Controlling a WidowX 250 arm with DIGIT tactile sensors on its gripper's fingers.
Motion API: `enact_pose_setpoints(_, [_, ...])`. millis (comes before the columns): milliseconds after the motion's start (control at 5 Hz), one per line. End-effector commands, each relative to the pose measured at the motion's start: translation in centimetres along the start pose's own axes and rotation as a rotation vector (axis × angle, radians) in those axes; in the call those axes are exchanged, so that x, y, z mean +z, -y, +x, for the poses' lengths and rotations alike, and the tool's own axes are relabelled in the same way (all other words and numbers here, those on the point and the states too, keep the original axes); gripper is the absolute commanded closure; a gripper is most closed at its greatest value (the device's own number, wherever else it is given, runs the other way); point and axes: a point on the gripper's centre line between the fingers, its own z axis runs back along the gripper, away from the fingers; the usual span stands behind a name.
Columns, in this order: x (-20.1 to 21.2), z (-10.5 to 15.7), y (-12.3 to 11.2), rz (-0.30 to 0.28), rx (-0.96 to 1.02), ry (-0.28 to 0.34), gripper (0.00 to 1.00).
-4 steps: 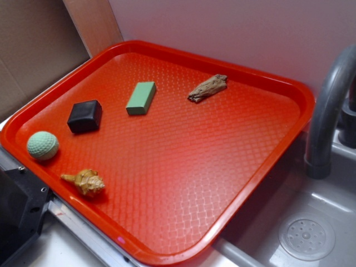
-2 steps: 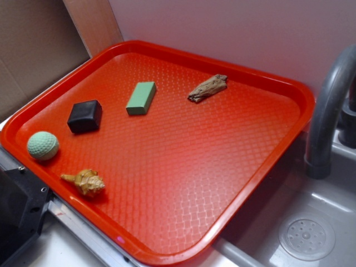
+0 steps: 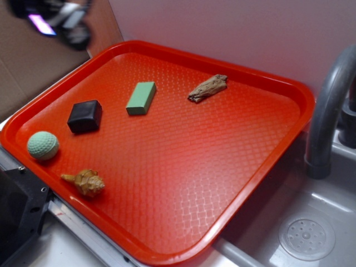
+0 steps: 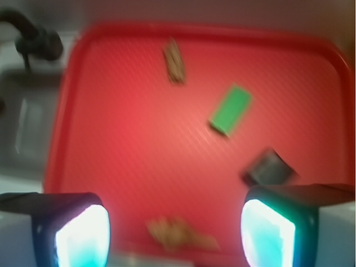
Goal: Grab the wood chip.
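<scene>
The gripper (image 4: 175, 233) shows its two jaws spread wide and empty in the wrist view, well above the red textured plastic tray (image 3: 183, 167); in the exterior view it is only a blur at the top left corner. The small grey-brown ridged wood chip (image 3: 208, 88) lies near the tray's back rim, well apart from the green rectangular block (image 3: 141, 98) and black square block (image 3: 85, 115). A sound approach likely crosses over the blocks, turns the jaws across the chip's narrow width, then descends straight
</scene>
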Motion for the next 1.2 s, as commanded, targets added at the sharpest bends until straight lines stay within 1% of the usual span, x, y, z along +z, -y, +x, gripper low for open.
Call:
enact_pose_setpoints(0, [-2.8,3.1,1.7,-0.077,-0.021,0.051,0.00])
enact_pose_setpoints(400, [-2.8,3.1,1.7,-0.077,-0.021,0.051,0.00])
enact_pose_setpoints(600, [-7.6,6.0,-0.3,-0.099,-0.012,0.002,0.00])
enact_pose_setpoints(800, [-9.9,6.4,-1.4,-0.103,-0.036,-0.002,0.00])
enact_pose_setpoints(1000, [-12.0,7.2,-2.5,-0.065,-0.029,-0.038,0.00])
